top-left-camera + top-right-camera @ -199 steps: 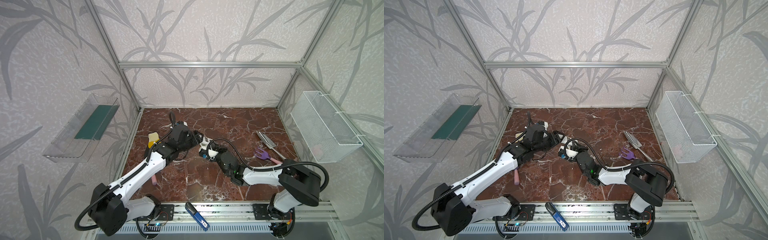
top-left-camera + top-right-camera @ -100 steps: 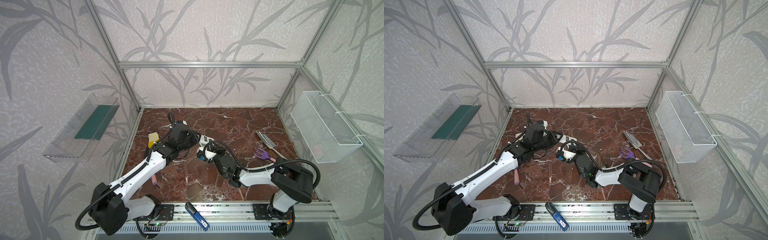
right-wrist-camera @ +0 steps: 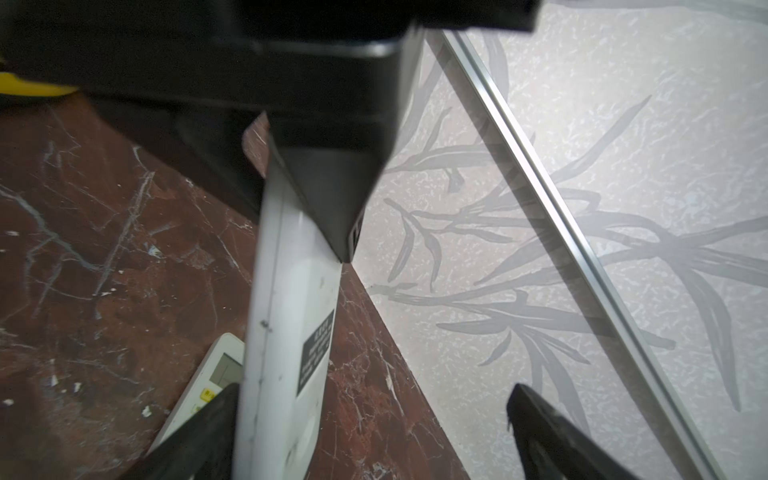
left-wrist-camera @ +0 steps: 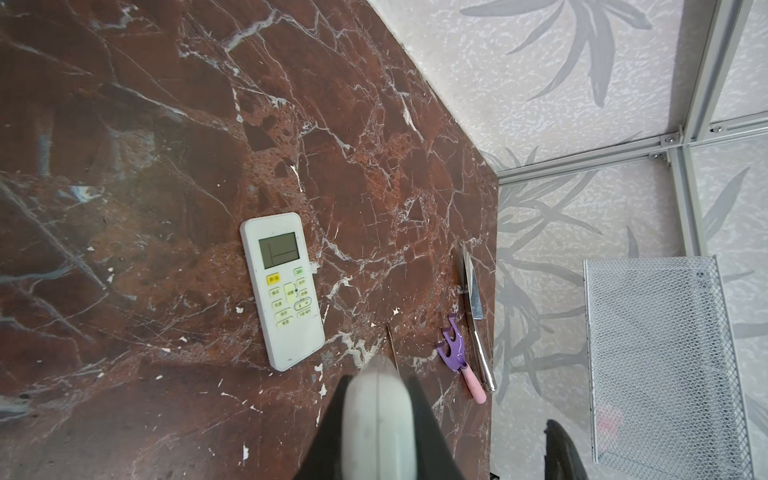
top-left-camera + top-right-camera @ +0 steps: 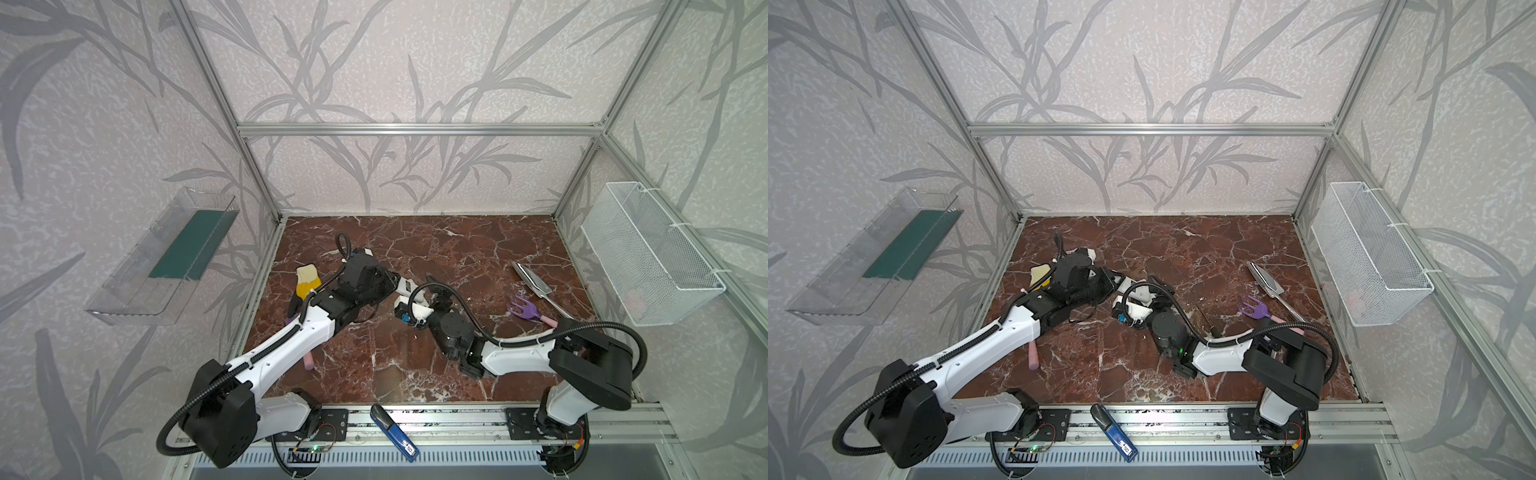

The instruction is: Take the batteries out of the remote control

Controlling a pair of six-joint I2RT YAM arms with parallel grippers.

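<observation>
Slim white remote control, centre-left in both top views: since a second ago the left fingers have closed on it edge-on, and the right fingers have spread wide, one just beside it. The batteries are hidden, so their place cannot be told. A second white remote with display lies face-up on the red marble table. Bare marble reaches the back wall. A purple plastic rake and a shiny metal trowel lie near the right edge

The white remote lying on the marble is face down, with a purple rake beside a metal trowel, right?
No, the white remote lies face up: the left wrist view shows its screen and buttons. The purple rake does lie beside the metal trowel.
</observation>
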